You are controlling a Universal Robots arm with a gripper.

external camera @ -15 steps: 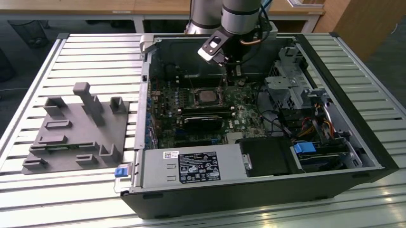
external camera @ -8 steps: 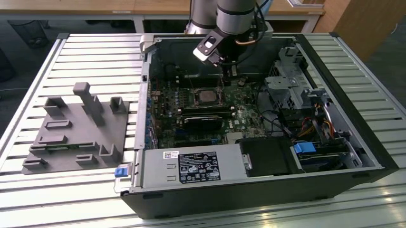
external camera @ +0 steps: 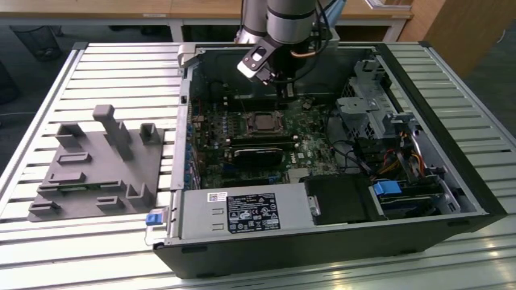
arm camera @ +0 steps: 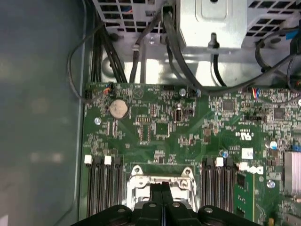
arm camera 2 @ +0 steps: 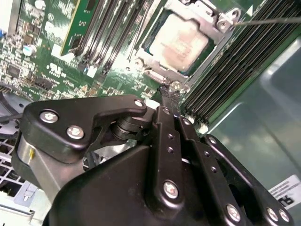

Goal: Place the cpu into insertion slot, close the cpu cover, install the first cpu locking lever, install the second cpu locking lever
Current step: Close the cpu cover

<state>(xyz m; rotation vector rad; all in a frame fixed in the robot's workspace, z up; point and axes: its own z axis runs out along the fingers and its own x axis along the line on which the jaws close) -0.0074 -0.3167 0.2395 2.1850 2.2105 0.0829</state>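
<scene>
Inside the open computer case, the cpu (arm camera 2: 181, 41) lies flat in the insertion slot, pale with a grey metal top; the slot itself is hidden under it. The silver cpu cover (arm camera 2: 210, 16) lies down around the chip, which shows through its window. A thin metal locking lever (arm camera 2: 273, 20) runs off from one corner of the cover. My gripper (arm camera 2: 165, 89) is shut with nothing between the fingers, its tip just off the cover's edge beside a small screw. The exterior view has the gripper (external camera: 284, 101) just behind the cpu (external camera: 264, 122). The first wrist view puts the gripper (arm camera: 162, 186) at the cover (arm camera: 136, 181).
Long black memory slots (arm camera: 101, 188) flank the socket on both sides. A black heatsink block (external camera: 258, 156) sits in front of it, with a grey power supply (external camera: 241, 211) nearer still. Drive cage (external camera: 363, 109) and cables fill the exterior view's right. A grey fixture (external camera: 96, 163) lies outside the case.
</scene>
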